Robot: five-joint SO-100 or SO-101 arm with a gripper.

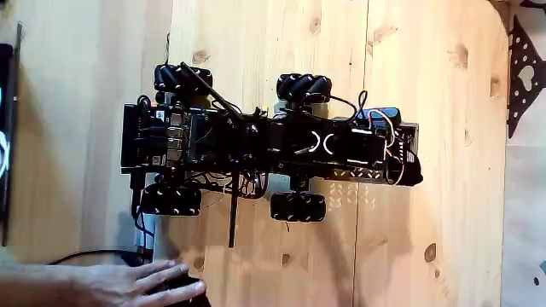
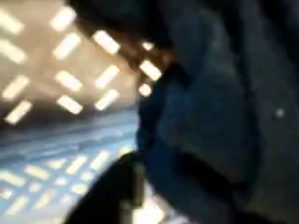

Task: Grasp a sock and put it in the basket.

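Seen from above in the fixed view, a black wheeled robot chassis (image 1: 256, 145) with four black roller wheels lies lengthwise across the middle of a pale knotty wooden tabletop (image 1: 281, 51), its folded black arm (image 1: 341, 145) stretched toward the right edge. Loose black and white wires loop over the arm's right end, where a small blue part (image 1: 381, 112) sits on top. Under that right end, a patch of dark lattice (image 1: 341, 194) shows against the wood on the side toward the bottom edge, most likely the dark plastic lattice-walled basket (image 2: 56, 65); most of it is hidden by the arm.

At the bottom left corner of the tabletop a person's hand (image 1: 136, 281) rests flat, fingers pointing right, touching a small dark object (image 1: 192, 290) at the bottom edge. A black printed pattern with white dots shows beyond the right edge of the wood.

The wrist view is heavily blurred. Bright tan lattice openings fill its upper left, very close to the lens. A large dark blue-black fabric mass, apparently the black limp sock (image 2: 224, 112), fills the right side, right against the lattice. A dark part of the gripper (image 2: 126, 191) rises from the bottom edge beside the fabric; whether its fingers are apart or clamped on the sock cannot be told.
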